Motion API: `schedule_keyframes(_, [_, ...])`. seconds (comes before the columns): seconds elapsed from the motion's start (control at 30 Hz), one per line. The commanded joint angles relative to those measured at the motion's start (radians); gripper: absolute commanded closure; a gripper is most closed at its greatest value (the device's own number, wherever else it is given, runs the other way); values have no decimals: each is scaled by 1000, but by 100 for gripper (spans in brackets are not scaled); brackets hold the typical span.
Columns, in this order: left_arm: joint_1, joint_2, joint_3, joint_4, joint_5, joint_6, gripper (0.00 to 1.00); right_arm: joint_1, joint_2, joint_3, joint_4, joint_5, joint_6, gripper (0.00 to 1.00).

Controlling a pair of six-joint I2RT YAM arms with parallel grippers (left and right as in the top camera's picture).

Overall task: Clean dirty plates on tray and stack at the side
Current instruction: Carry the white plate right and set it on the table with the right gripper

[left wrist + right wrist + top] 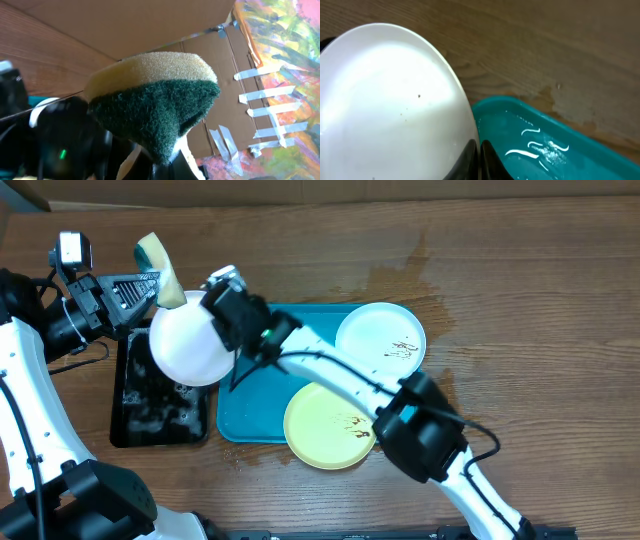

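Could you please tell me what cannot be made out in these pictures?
- Overhead: the held plate covers part of the black tray, and glare washes out its face.
- Overhead: the right arm hides the right edge of the yellow plate.
- Left wrist: the sponge blocks the fingers of the left gripper.
- Right wrist: frame edges cut off part of the held plate.

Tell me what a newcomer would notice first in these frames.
The raised white plate, clamped at its rim by the right hand, hangs bright over the top of the black tray at left. Just above it, the left hand grips a yellow-and-green sponge. On the turquoise tray, a second white plate and a yellow-green plate show brown smears.
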Motion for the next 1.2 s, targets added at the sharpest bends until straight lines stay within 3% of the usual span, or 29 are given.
schedule_keyframes(0.0, [-8,-27,5,-2,18,27,96,-30,-83,9,-21,-242,97,96])
schedule_keyframes(0.2, [-8,-27,5,-3,9,27,96,-59,-108,9,-98,-283,125,96])
schedule_keyframes(0.4, [-8,-27,5,-3,8,27,96,-56,-107,9,-188,-146,125,96])
schedule_keyframes(0.73, [-8,-27,5,-3,7,27,96,-125,-107,9,-278,-238,222,96])
schedule_keyframes(0.93, [-8,-27,5,-3,-26,27,96,-225,-161,9,-360,-243,222,96])
schedule_keyframes(1.17, [-8,-27,5,-2,-42,31,96,-446,-257,9,-525,-242,221,96])
